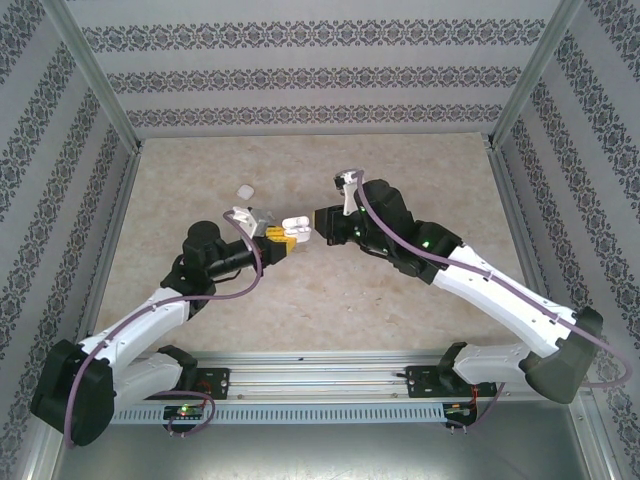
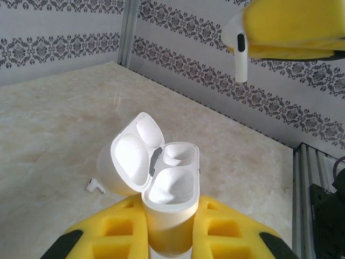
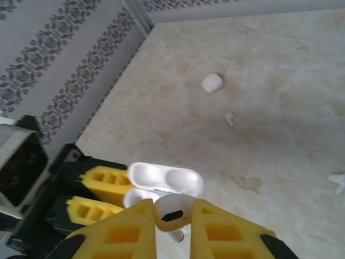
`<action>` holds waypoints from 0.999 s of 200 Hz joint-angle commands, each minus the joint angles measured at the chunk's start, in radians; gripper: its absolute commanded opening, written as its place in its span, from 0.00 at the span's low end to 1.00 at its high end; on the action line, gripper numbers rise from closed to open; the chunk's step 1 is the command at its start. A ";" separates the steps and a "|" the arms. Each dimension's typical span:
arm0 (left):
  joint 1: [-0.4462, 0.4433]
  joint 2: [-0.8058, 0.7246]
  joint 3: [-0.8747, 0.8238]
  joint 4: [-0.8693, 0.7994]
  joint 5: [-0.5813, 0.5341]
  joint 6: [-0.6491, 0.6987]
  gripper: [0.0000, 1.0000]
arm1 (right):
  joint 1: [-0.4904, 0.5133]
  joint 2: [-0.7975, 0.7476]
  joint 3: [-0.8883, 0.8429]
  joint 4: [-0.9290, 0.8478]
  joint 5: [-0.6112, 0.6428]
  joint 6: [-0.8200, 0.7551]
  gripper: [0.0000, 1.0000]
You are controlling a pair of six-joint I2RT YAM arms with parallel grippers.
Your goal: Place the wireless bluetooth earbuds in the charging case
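My left gripper (image 2: 171,213) is shut on the base of the white charging case (image 2: 171,186), which stands upright with its lid (image 2: 132,156) swung open to the left and both sockets empty. My right gripper (image 3: 173,213) is shut on one white earbud (image 3: 173,209), stem pointing down, just above the open case (image 3: 164,179). From the left wrist view that earbud (image 2: 241,54) hangs at the top right, apart from the case. In the top view the two grippers (image 1: 285,237) (image 1: 322,222) meet at the case (image 1: 298,226) mid-table. A loose earbud (image 2: 95,186) lies on the table.
A second white rounded case (image 3: 212,82) (image 1: 243,191) sits on the marble table further back. Two loose earbuds (image 3: 229,118) (image 3: 337,182) lie on the tabletop. Patterned walls and metal posts (image 2: 128,32) enclose the table on three sides.
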 commanded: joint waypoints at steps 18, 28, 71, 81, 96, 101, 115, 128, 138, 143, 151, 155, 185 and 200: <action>-0.027 0.001 0.031 0.085 -0.033 0.021 0.00 | 0.026 0.029 -0.014 0.150 -0.004 -0.009 0.16; -0.030 0.002 0.031 0.085 -0.038 0.020 0.00 | 0.028 0.039 -0.014 0.168 -0.016 -0.007 0.16; -0.035 -0.007 0.033 0.084 -0.051 0.015 0.00 | 0.035 0.089 0.003 0.189 -0.054 -0.006 0.16; -0.035 -0.007 0.034 0.083 -0.051 0.014 0.00 | 0.038 0.100 0.004 0.191 -0.061 -0.007 0.16; -0.035 -0.010 0.033 0.087 -0.055 0.008 0.00 | 0.041 0.108 0.006 0.191 -0.067 -0.008 0.15; -0.035 -0.011 0.033 0.089 -0.055 0.007 0.00 | 0.041 0.113 0.006 0.191 -0.070 -0.009 0.15; -0.036 -0.014 0.029 0.095 -0.057 0.001 0.00 | 0.044 0.121 0.008 0.190 -0.077 -0.012 0.15; -0.035 -0.013 0.028 0.099 -0.059 0.000 0.00 | 0.046 0.129 0.010 0.187 -0.085 -0.015 0.15; -0.035 -0.014 0.028 0.100 -0.059 -0.001 0.00 | 0.046 0.138 0.013 0.181 -0.088 -0.016 0.15; -0.035 -0.013 0.028 0.102 -0.059 -0.002 0.00 | 0.046 0.142 0.015 0.178 -0.091 -0.016 0.15; -0.035 -0.014 0.026 0.103 -0.060 -0.002 0.00 | 0.046 0.147 0.017 0.175 -0.094 -0.018 0.15; -0.035 -0.013 0.025 0.104 -0.060 -0.002 0.00 | 0.046 0.150 0.017 0.174 -0.095 -0.020 0.15; -0.036 -0.015 0.029 0.104 -0.062 0.000 0.00 | 0.047 0.164 0.017 0.158 -0.097 -0.024 0.14; -0.035 -0.015 0.032 0.099 -0.063 0.001 0.00 | 0.047 0.167 0.013 0.157 -0.099 -0.021 0.14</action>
